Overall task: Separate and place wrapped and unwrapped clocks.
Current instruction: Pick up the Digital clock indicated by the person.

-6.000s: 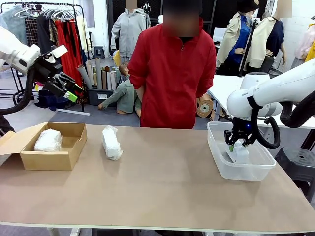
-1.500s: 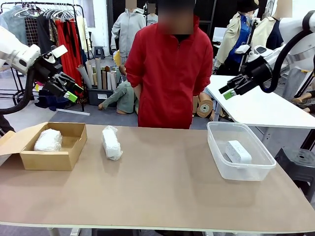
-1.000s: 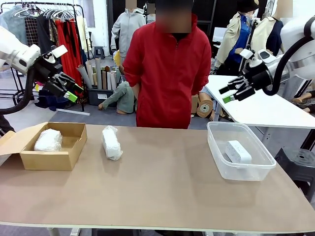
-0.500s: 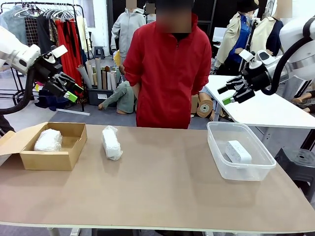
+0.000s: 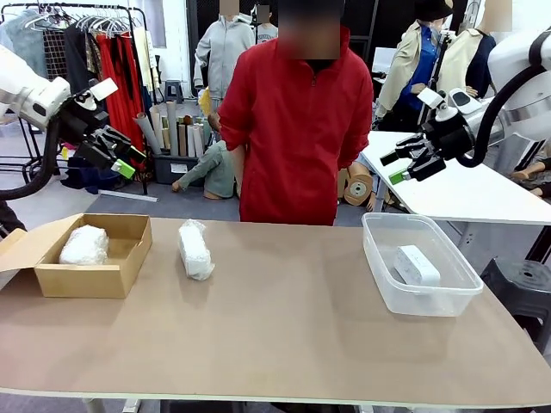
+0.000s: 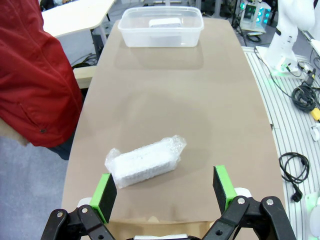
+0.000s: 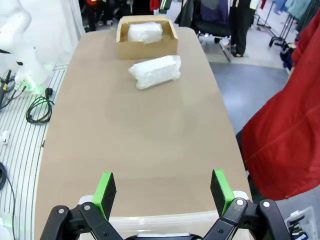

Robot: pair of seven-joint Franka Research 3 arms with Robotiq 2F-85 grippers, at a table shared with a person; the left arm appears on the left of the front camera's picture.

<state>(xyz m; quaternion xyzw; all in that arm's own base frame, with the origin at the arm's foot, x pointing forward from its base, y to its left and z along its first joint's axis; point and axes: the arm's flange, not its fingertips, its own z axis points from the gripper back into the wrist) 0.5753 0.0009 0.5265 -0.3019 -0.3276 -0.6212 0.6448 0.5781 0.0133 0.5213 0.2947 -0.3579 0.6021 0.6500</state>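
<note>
Both pincers hang above the table (image 5: 284, 344) with nothing in them. The left gripper (image 6: 163, 181) has its green pads (image 6: 106, 192) spread wide, high over the table's left end. The right gripper (image 7: 162, 186) stands just as wide apart, raised near the far right corner above the clear plastic tub (image 5: 379, 288).

The sorting looks nearly done. One wrapped clock (image 5: 83, 245) lies in the open cardboard box (image 5: 86, 281) at the left edge, and the bare clock (image 5: 417, 265) lies in the tub at the right edge. The one left out is the second wrapped clock (image 5: 195, 250). It lies flat on the bare table near the far edge, just beside the box but not touching it — the left wrist view looks down on it between that gripper's own fingers.

That bundle is probably light, with a stiff core under soft, crinkly bubble wrap. The film will give before the pads meet anything firm, and it may slide. I would take it across its narrow width at the middle of its length — not by the loose, puffed ends — and close until the hard body resists.
</note>
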